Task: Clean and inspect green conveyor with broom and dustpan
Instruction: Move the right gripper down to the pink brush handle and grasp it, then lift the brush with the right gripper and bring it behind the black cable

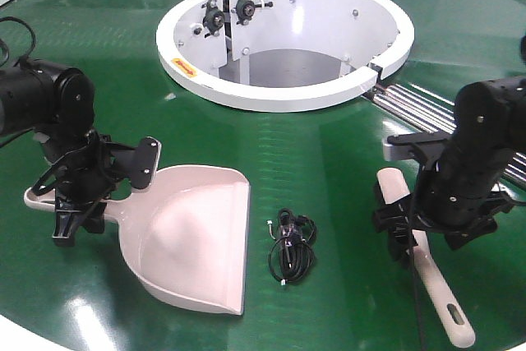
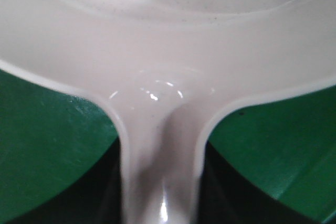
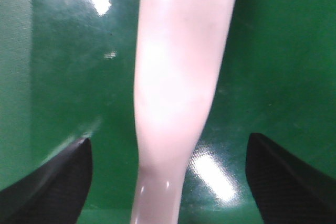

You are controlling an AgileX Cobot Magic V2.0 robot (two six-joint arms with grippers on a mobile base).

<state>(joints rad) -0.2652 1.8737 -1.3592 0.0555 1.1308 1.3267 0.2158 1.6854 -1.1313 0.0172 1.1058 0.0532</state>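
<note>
The left gripper (image 1: 76, 203) is clamped on the dustpan (image 1: 197, 244) by its handle; in the wrist view dark fingers (image 2: 107, 187) press against both sides. The dustpan lies flat on the green conveyor (image 1: 329, 170), the worktop here, at 7 o'clock from the white ring housing (image 1: 288, 100), with its mouth toward 3 o'clock. A black cable bundle (image 1: 292, 248) lies at the ring's 6 o'clock. The right gripper (image 1: 415, 223) sits over the broom (image 1: 440, 289) with jaws spread wide, touching neither side. The broom's handle points to 5 o'clock.
</note>
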